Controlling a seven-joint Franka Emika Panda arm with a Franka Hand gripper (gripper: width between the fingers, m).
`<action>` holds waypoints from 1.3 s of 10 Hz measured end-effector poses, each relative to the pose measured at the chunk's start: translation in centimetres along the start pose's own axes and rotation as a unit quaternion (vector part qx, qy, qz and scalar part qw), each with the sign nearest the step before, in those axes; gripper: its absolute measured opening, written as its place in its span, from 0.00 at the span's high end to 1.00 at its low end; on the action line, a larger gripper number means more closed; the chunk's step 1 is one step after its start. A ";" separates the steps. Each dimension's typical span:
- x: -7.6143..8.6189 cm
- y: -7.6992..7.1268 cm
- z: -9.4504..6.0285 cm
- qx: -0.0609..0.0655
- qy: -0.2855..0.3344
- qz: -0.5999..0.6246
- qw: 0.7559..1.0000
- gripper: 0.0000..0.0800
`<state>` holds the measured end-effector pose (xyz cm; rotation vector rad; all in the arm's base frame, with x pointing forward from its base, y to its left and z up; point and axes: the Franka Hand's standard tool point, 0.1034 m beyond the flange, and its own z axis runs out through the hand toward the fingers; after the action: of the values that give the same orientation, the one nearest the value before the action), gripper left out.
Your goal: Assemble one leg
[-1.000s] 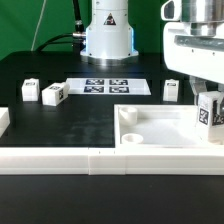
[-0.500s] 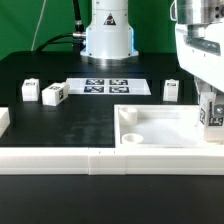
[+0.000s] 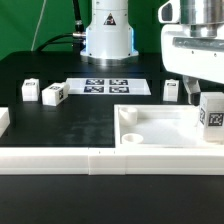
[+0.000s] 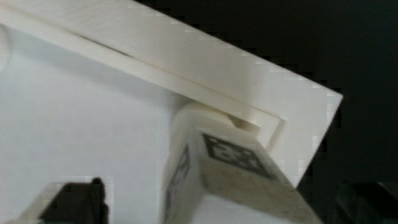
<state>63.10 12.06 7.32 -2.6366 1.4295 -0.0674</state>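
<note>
A leg (image 3: 212, 116), a small white post with a square tag, stands in the near right corner of the large white tray-like part (image 3: 160, 128) at the exterior view's right. In the wrist view the leg (image 4: 235, 165) stands upright in the corner of the tray-like part (image 4: 89, 120). My gripper (image 3: 207, 100) hangs right over the leg and straddles it. A dark finger (image 4: 71, 203) stands apart from the leg with a gap between them. The jaws are open and hold nothing.
Three more legs lie on the black table: two (image 3: 28, 92) (image 3: 52, 95) at the exterior view's left and one (image 3: 171, 90) behind the tray-like part. The marker board (image 3: 107, 87) lies in front of the robot base. A low white wall (image 3: 90, 160) runs along the front.
My gripper has turned about its upright axis over the leg and now shows its broad side. The leg stays at the tray-like part's corner, its tag face now more in view.
</note>
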 end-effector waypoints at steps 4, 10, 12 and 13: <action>-0.2 -0.1 0.0 -0.005 0.002 -0.207 0.978 0.19; 0.0 -0.2 -0.1 -0.045 0.010 -0.506 0.861 0.19; 0.0 -0.2 -0.1 -0.045 0.011 -0.504 0.863 0.34; 0.0 -0.2 -0.1 -0.045 0.011 -0.504 0.863 0.52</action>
<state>63.28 12.21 7.41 -3.1274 -0.0933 -0.1337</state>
